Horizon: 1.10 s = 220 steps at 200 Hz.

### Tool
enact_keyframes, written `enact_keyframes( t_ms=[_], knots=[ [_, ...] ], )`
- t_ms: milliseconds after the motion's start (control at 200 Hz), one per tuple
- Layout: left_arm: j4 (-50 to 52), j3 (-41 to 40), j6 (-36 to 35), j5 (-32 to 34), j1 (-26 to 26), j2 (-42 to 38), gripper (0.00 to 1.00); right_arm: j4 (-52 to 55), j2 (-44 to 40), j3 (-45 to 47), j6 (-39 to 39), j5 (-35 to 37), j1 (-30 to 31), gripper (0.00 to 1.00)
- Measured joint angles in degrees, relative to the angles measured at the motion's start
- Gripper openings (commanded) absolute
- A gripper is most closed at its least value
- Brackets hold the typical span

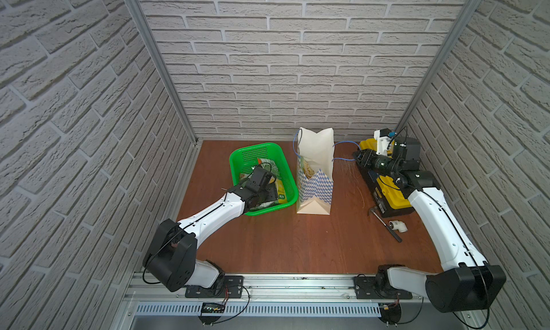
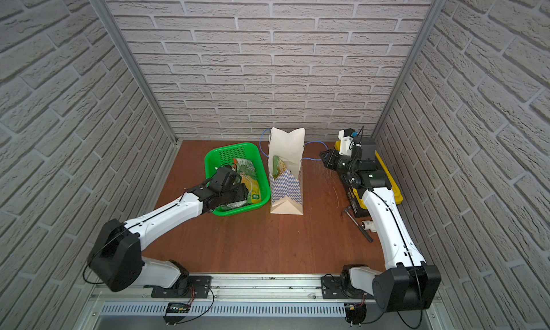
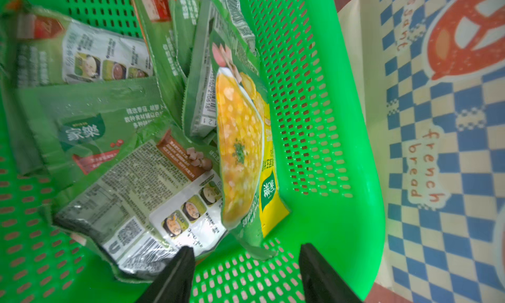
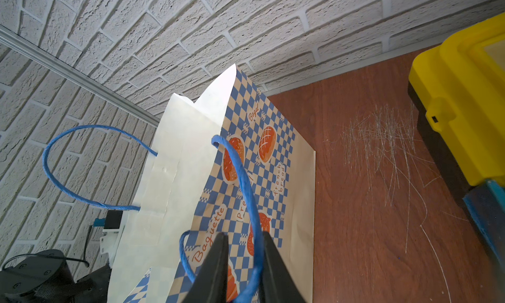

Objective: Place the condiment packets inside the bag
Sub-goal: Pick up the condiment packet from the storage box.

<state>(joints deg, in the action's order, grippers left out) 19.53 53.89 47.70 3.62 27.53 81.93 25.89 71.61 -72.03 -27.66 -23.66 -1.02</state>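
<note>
One packet [image 1: 306, 168] at least is seen inside the bag [image 1: 315, 191], which stands upright on the tabletop [image 1: 297, 248] between the basket [image 1: 256, 154] on the left and the toolbox [image 1: 397, 205] on the right. Most packets [image 3: 136, 151] are left heaped in the basket. The left fingers [image 3: 177, 274] are spread just above them, with nothing gripped yet. The bag's right handle [image 4: 240, 165] is pinched by the right fingers [image 4: 218, 260], likely to steady the mouth.

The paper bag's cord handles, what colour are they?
The cord handles are blue. They show best in the right wrist view.
</note>
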Motion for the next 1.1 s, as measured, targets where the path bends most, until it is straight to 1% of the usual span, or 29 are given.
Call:
enact_keyframes(
  t_ms=[15, 60, 80, 150, 235, 310, 375, 415, 445, 490, 650, 750, 920, 1100],
  knots=[
    [-0.1, 0.0, 0.1, 0.0, 0.0, 0.3, 0.57, 0.0, 0.1, -0.1, 0.0, 0.0, 0.0, 0.24],
    [-0.4, 0.0, 0.5, -0.2, 0.0, 0.9, 0.56, 0.0, 0.6, -0.4, 0.0, -0.2, 0.0, 0.24],
    [-0.5, 0.0, 0.6, -0.2, 0.0, 1.0, 0.53, 0.0, 0.8, -0.6, -0.1, -0.2, 0.0, 0.24],
    [-1.1, 0.0, 1.0, -0.2, 0.0, 1.6, 0.48, 0.1, 1.7, -1.7, -0.2, -0.6, 0.0, 0.24],
    [-1.6, 0.2, 1.4, -0.3, 0.0, 2.8, 0.46, 0.1, 2.7, -3.5, -0.5, -0.9, 0.0, 0.24],
    [-1.8, 0.4, 1.6, -0.4, 0.0, 4.0, 0.38, 0.0, 3.1, -5.1, -0.6, -1.1, 0.0, 0.24],
    [-1.9, 0.4, 1.7, -0.4, 0.0, 4.6, 0.23, -0.3, 3.0, -5.5, -0.7, -1.5, 0.0, 0.24],
    [-1.8, 0.4, 1.7, -0.4, 0.0, 4.7, 0.12, -0.7, 3.0, -5.6, -0.7, -1.6, 0.0, 0.24],
    [-1.8, 0.4, 1.8, -0.5, 0.0, 4.7, 0.06, -0.8, 3.0, -5.5, -0.7, -1.7, 0.0, 0.24],
    [-1.8, 0.5, 1.7, -0.3, 0.0, 4.7, 0.0, -0.9, 3.0, -5.4, -0.7, -1.7, 0.0, 0.24],
    [-1.5, 1.4, 1.6, -0.4, 0.0, 4.5, 0.0, -1.2, 3.0, -5.2, -1.2, -2.1, 0.0, 0.24],
    [-1.2, 1.5, 0.9, -0.3, 0.1, 2.3, 0.0, -1.5, 3.0, -5.1, -1.5, -2.2, 0.0, 0.24],
    [0.7, 3.3, -0.6, 2.3, 1.4, -5.8, 0.0, -2.1, 3.0, -4.6, -1.5, -2.3, 0.0, 0.24],
    [2.4, 6.2, -2.6, 7.0, 3.8, -15.5, 0.0, -2.2, 3.0, -4.2, -1.7, -2.4, 0.0, 0.24]
  ],
)
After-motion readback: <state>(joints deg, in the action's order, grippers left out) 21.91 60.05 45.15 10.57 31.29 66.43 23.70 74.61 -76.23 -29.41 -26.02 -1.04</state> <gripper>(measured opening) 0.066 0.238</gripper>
